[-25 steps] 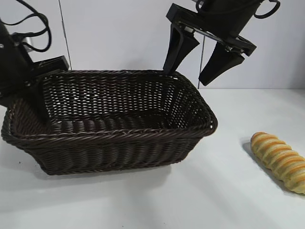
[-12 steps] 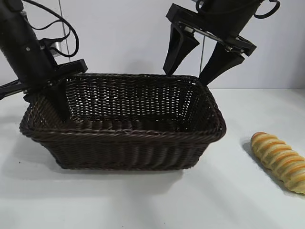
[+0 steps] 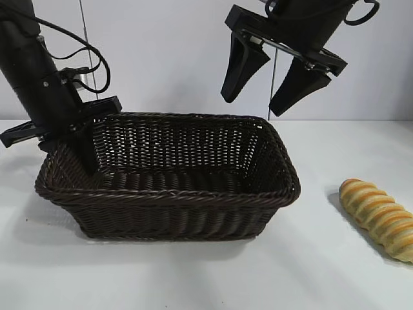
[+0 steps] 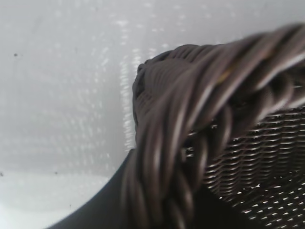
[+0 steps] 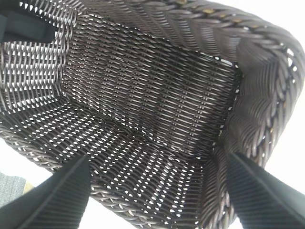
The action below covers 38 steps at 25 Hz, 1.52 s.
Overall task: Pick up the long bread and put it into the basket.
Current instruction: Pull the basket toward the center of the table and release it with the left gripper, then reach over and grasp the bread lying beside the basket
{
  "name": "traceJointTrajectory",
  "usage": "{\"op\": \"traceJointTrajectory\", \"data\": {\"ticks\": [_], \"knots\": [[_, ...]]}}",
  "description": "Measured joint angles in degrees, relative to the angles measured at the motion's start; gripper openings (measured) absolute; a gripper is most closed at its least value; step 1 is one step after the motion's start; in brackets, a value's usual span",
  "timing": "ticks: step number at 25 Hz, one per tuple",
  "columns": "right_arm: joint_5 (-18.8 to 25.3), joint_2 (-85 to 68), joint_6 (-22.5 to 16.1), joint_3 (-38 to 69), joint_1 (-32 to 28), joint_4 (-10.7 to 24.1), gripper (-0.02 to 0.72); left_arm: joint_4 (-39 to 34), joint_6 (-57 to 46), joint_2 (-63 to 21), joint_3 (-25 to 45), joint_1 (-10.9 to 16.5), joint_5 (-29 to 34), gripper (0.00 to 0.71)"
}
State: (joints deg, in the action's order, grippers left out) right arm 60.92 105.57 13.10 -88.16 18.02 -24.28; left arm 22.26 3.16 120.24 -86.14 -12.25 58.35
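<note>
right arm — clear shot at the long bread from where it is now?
Probably yes. The right claw hangs open above the basket rear corner, holding nothing. The long bread lies alone on the table off the basket's right side, with nothing between them. The left claw grips the basket's far end.

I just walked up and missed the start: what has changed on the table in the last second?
The left gripper, shut on the rim of the dark brown woven wicker basket, has dragged it rightward in the exterior view and set it level; a second ago it sat tilted. The right gripper stayed open above the basket's far rim, and the ridged golden-yellow long bread has not moved.
</note>
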Motion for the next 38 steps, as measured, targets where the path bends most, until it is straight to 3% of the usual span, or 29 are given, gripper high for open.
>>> {"op": "traceJointTrajectory", "data": {"ticks": [5,7,11,14,25,38], "knots": [[0.0,0.0,0.0,0.0,0.0,0.0,0.57,-0.01,0.0,0.0,0.0,0.0,0.0,0.135],[0.0,0.0,0.0,0.0,0.0,0.0,0.57,0.28,0.0,0.0,0.0,0.0,0.05,0.225],[-0.05,0.0,0.0,0.0,0.0,0.0,0.57,0.66,0.0,0.0,0.0,0.0,0.16,0.479],[-0.05,0.0,0.0,0.0,0.0,0.0,0.57,0.66,0.0,0.0,0.0,0.0,0.28,0.544],[0.0,0.0,0.0,0.0,0.0,0.0,0.57,-2.66,0.22,-0.36,-3.92,0.0,8.06,0.562],[0.0,0.0,0.0,0.0,0.0,0.0,0.57,-0.92,0.17,-11.01,-4.53,0.0,9.49,0.562]]}}
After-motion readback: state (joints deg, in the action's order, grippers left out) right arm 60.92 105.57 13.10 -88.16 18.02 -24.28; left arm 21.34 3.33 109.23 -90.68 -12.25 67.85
